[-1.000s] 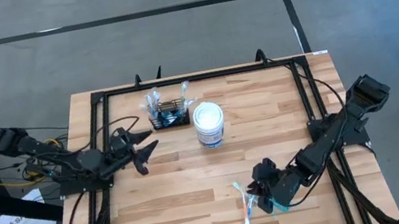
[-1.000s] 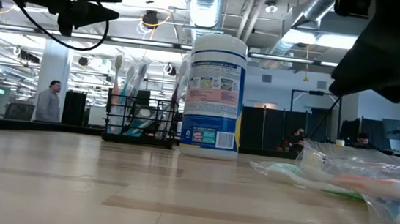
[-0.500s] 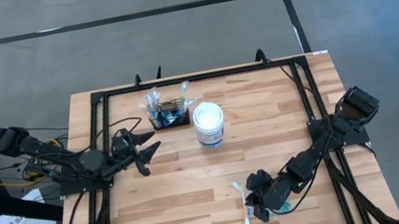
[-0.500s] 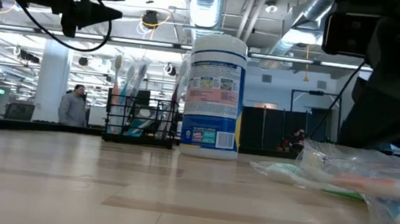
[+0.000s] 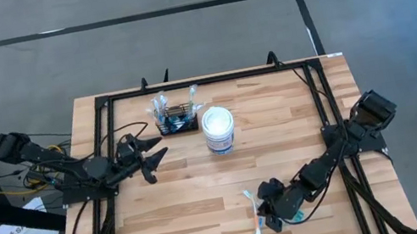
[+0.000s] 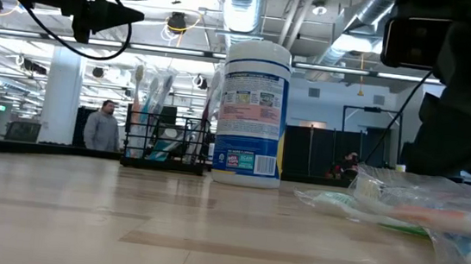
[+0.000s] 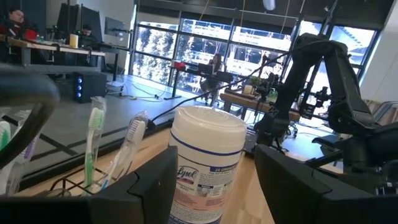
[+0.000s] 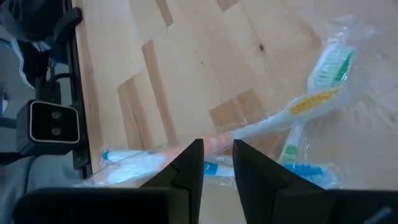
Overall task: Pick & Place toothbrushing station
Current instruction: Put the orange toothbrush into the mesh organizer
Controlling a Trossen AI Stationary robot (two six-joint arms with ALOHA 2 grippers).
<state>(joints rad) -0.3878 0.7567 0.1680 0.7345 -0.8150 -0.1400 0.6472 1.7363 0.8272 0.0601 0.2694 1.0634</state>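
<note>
Over on the left, the left gripper (image 5: pixel 150 159) hangs above the table (image 5: pixel 188 198) with its fingers spread wide and nothing between them, pointed toward the rack (image 5: pixel 176 121) and well short of it. That black wire rack sits near the table's far edge, touching or just beside the white tub (image 5: pixel 218 128), lid on, to its right. Several toothbrushes (image 7: pixel 92 144) stand upright in the rack; what else is in it is too small to tell.

On the right, the right gripper (image 5: pixel 270 214) is down low at the near side, over a loose pile of wrapped brushes (image 8: pixel 311 102) lying flat in clear plastic. Its fingers (image 8: pixel 186 168) stand a narrow gap apart, and I cannot tell whether they pinch a wrapper or only hover at it.

My guess is the step is picking 1 brush from the pile. Doing it well means closing on a single handle, not the slippery film, and lifting straight so the neighbours stay put. The tub crowds the rack's right side, so coming in from above looks safest.
</note>
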